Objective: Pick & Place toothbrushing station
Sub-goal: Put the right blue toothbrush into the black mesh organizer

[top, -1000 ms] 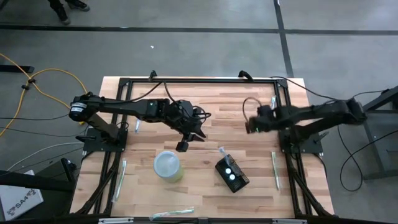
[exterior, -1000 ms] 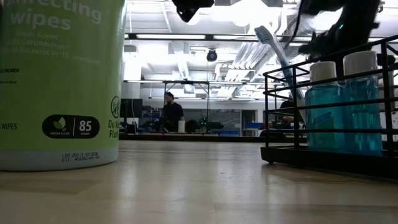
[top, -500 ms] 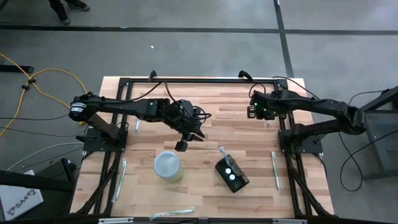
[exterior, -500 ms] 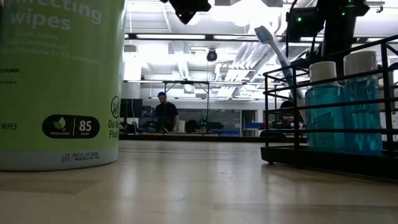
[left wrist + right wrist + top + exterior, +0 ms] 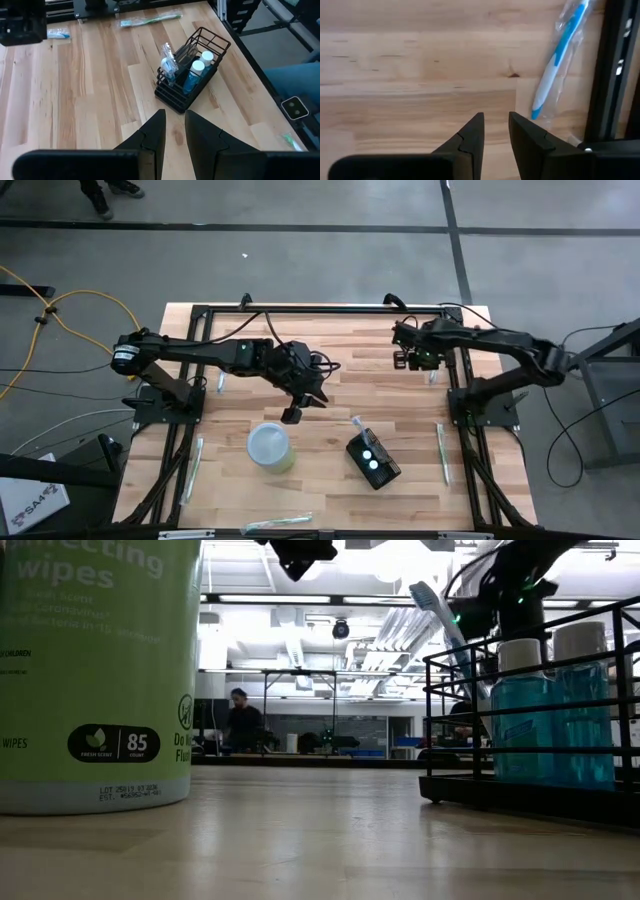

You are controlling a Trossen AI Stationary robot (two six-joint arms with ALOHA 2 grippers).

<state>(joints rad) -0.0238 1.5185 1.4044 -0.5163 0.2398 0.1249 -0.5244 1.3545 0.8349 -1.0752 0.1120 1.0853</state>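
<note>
High view: one black station point(image 5: 373, 462) with two bottles point(image 5: 198, 69) stands near the counter's point(image 5: 340, 380) front, beside one "wipes 85" tub point(image 5: 270, 447). Left hand point(image 5: 297, 409) and right hand point(image 5: 404, 353) hover slightly parted, empty.

place: robotics lab or workshop | floor: grey concrete with dark lines, yellow cable point(image 5: 60, 305) trailing beside the rig | bench: wooden table point(image 5: 330, 360) in a black metal frame point(image 5: 320, 310) | background: big open hall, ceiling strip lights, workbenches, a person point(image 5: 240, 720) standing far off
</note>
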